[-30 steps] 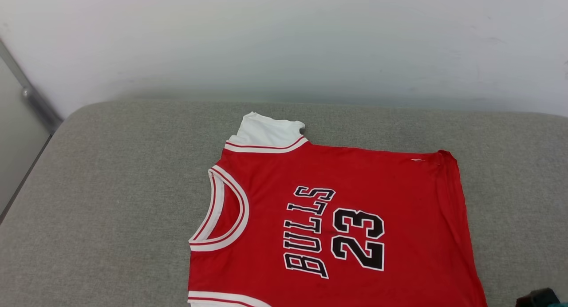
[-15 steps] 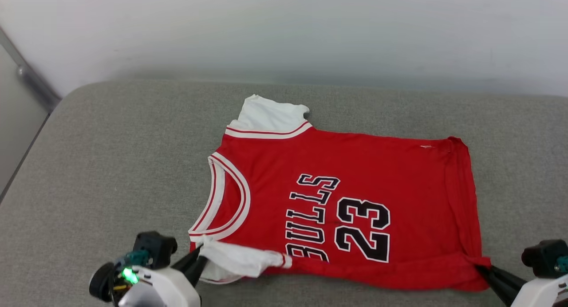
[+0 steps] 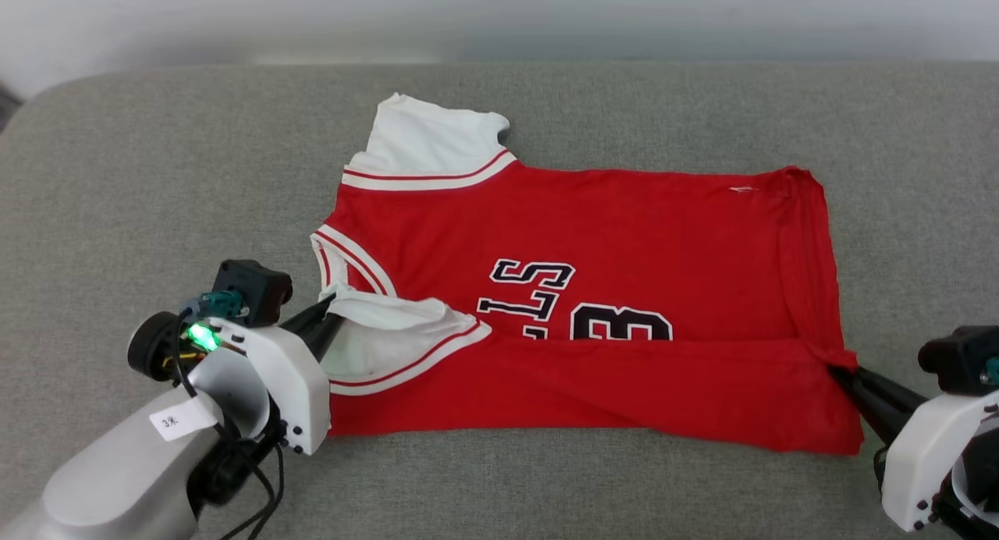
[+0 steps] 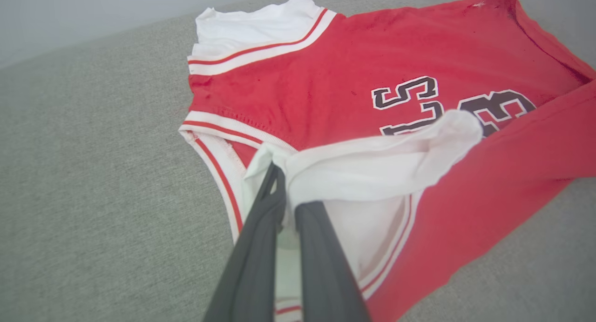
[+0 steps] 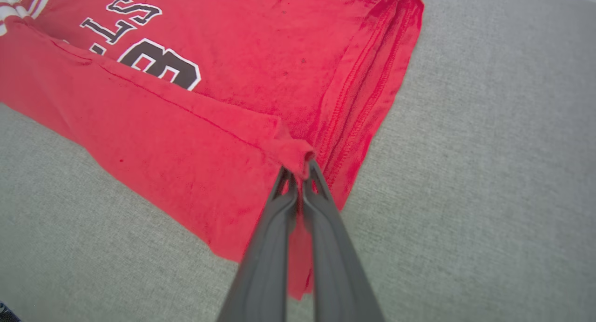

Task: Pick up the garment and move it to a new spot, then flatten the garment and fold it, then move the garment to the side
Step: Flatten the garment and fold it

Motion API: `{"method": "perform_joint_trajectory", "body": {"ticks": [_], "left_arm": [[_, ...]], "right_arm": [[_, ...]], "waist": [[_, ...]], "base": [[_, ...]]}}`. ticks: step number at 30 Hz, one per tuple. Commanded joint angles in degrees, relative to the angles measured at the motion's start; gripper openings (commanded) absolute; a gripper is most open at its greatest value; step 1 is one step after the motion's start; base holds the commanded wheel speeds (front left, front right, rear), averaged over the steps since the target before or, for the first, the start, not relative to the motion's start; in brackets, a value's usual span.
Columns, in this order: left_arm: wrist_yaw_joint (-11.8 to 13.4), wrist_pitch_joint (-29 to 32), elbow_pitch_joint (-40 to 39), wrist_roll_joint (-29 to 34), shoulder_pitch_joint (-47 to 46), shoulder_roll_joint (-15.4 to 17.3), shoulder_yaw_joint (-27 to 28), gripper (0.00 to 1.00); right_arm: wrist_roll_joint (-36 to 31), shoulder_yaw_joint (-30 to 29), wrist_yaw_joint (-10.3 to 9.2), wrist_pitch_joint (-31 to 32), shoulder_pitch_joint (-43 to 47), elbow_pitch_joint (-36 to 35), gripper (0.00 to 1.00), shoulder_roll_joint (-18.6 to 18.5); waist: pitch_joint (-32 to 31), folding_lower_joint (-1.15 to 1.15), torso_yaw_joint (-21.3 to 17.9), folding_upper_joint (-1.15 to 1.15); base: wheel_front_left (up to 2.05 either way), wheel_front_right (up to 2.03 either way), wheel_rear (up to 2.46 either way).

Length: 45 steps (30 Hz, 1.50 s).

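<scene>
Centrally in the head view, a red short-sleeved jersey garment [image 3: 593, 236] with white sleeves, red-and-white striped trim and black white-outlined lettering lies spread on a grey woven fabric cushion [image 3: 156, 173], its neckline toward the left of the frame and its hem toward the right. The lower long edge is turned up over the front as a red band, covering the lower part of the letters and of the numeral. One white sleeve lies flat at the upper centre-left. At centre-left, the left gripper [image 3: 332, 310], two long dark fingers on a white housing, is pinched closed on the other white sleeve beside the neckline; the left wrist view shows the gripper [image 4: 281, 173] with white cloth bunched between its tips and the garment [image 4: 326, 80] beyond. At the right edge, the right gripper [image 3: 839, 372] is clamped on the red hem corner; the right wrist view shows the gripper [image 5: 298, 171] holding a small red fold of the garment [image 5: 260, 47].
</scene>
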Motion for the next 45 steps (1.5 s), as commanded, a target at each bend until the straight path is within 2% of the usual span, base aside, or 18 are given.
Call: {"method": "perform_joint_trajectory", "body": {"ticks": [1,10,19,20,21,22,27,32,39,45], "left_arm": [[-0.6,0.3,1.3,0.2,-1.4,-0.4,0.1,0.00],[-5.2,1.8,12.6,-0.9,-6.1,-5.1,-1.0,0.00],[-8.9,1.6,23.7,-1.7,-5.6,-10.1,-3.4,0.00],[-9.1,1.3,24.3,-1.6,-5.8,-10.3,-3.4,0.49],[-9.1,0.6,24.8,-1.1,-6.3,-10.2,-3.2,1.00],[-9.3,0.0,25.1,-1.3,-6.8,-10.1,-2.9,1.00],[-9.8,-0.1,23.7,-0.5,-10.1,-8.6,-2.2,1.00],[-10.0,4.8,20.2,-0.7,-13.0,-5.8,-2.5,1.00],[-10.4,20.7,14.8,-5.8,-16.2,-2.1,-3.3,1.00],[-9.3,35.9,12.2,-11.7,-17.2,-0.1,-4.8,1.00]], "right_arm": [[0.1,0.3,-0.04,-0.3,-1.7,0.5,0.00,0.4],[-0.3,2.8,-0.04,-0.7,-7.9,5.1,0.00,0.9],[0.6,5.6,-0.04,-1.2,-10.0,9.2,0.00,0.7],[0.8,5.6,-0.04,-1.6,-10.0,9.1,0.05,0.7],[0.8,5.5,-0.04,-1.8,-10.0,9.0,0.41,0.8],[0.8,5.6,-0.04,-2.0,-9.9,8.7,1.00,0.7],[0.6,4.4,-0.04,-2.7,-8.6,6.8,1.00,0.2],[-0.6,3.0,-0.04,-3.0,-7.4,4.7,1.00,-0.3],[-1.4,1.9,-0.04,-1.3,-6.2,2.8,1.00,0.8],[-1.9,1.5,-0.04,0.0,-5.8,1.6,1.00,1.5]], "waist": [[2.5,-0.01,-1.0,0.00],[7.3,-0.01,-1.3,0.00],[6.5,-0.01,-0.7,0.00],[6.0,-0.01,-0.5,0.00],[5.4,-0.01,-0.4,0.00],[4.9,-0.01,-0.3,0.00],[1.4,-0.01,0.9,0.00],[-1.3,-0.01,2.0,0.00],[-2.9,-0.01,2.5,0.00],[-2.8,-0.01,2.0,0.00]], "base": [[0.00,0.00,0.00],[0.00,0.00,0.00],[0.00,0.00,0.00],[0.00,0.00,0.00],[0.00,0.00,0.00],[0.00,0.00,0.00],[0.00,0.00,0.00],[0.00,0.00,0.00],[0.00,0.00,0.00],[0.00,0.00,0.00]]}}
